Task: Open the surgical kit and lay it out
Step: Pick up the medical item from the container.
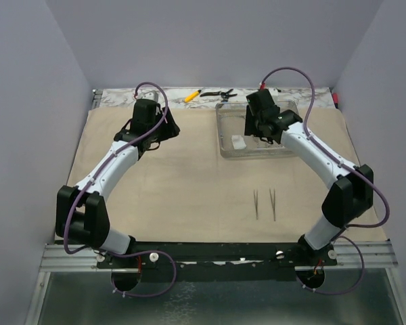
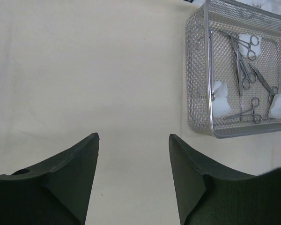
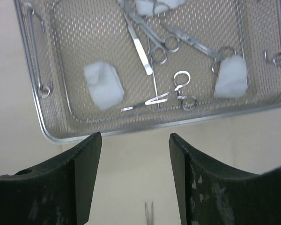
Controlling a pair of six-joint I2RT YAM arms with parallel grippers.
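Spread wide and holding nothing, the right gripper (image 3: 135, 136) hangs over the near rim of the mesh tray (image 3: 42, 124). Its wrist camera picks out what the overhead view blurs: steel ring-handled clamps (image 3: 165, 44) and three white gauze balls (image 3: 103, 86) inside. The left gripper (image 2: 133, 136), fingers equally open and empty, hovers above bare beige cloth wrap (image 2: 84, 70), the tray off to its right. Seen whole only from above, two thin tweezers (image 1: 256, 203) lie side by side on the cloth near the right arm, with a yellow pen (image 1: 192, 95) and black-handled pliers (image 1: 218, 93) on the worktop (image 1: 122, 97) beyond.
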